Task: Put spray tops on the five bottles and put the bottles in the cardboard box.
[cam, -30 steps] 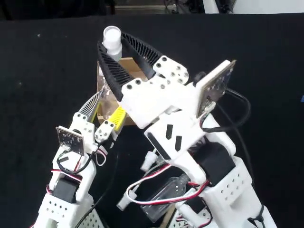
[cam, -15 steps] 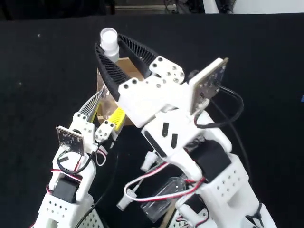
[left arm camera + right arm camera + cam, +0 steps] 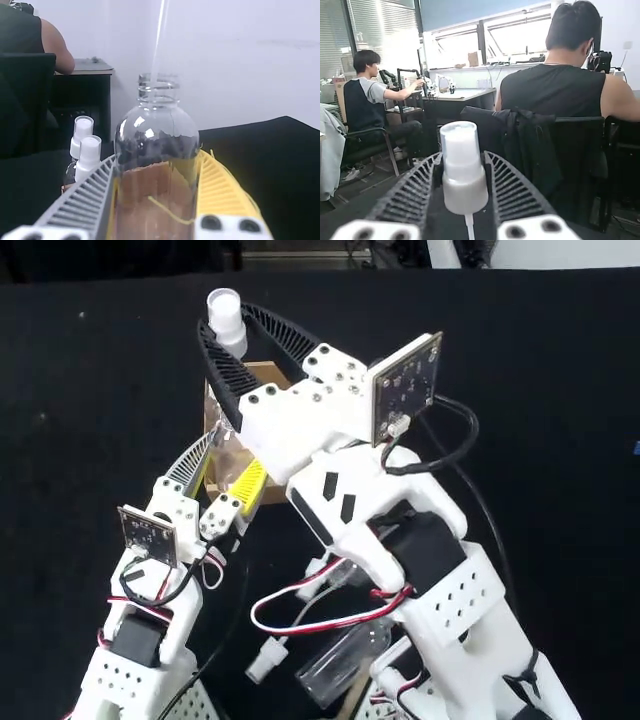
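Black table [image 3: 560,390] spreads wide around the cardboard box [image 3: 275,375]. By the box the left gripper [image 3: 157,165] clamps a clear, capless bottle [image 3: 152,130] upright. Above, the right gripper [image 3: 464,162] pinches a white spray top [image 3: 462,180], its thin tube [image 3: 159,40] reaching down to the bottle's neck.

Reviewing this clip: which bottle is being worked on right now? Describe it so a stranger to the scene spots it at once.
By the cardboard box, the left tool, with one grey and one yellow finger, grips a clear bottle. Unlike the two capped bottles beside it, which wear white spray tops, its threaded neck is open and bare.
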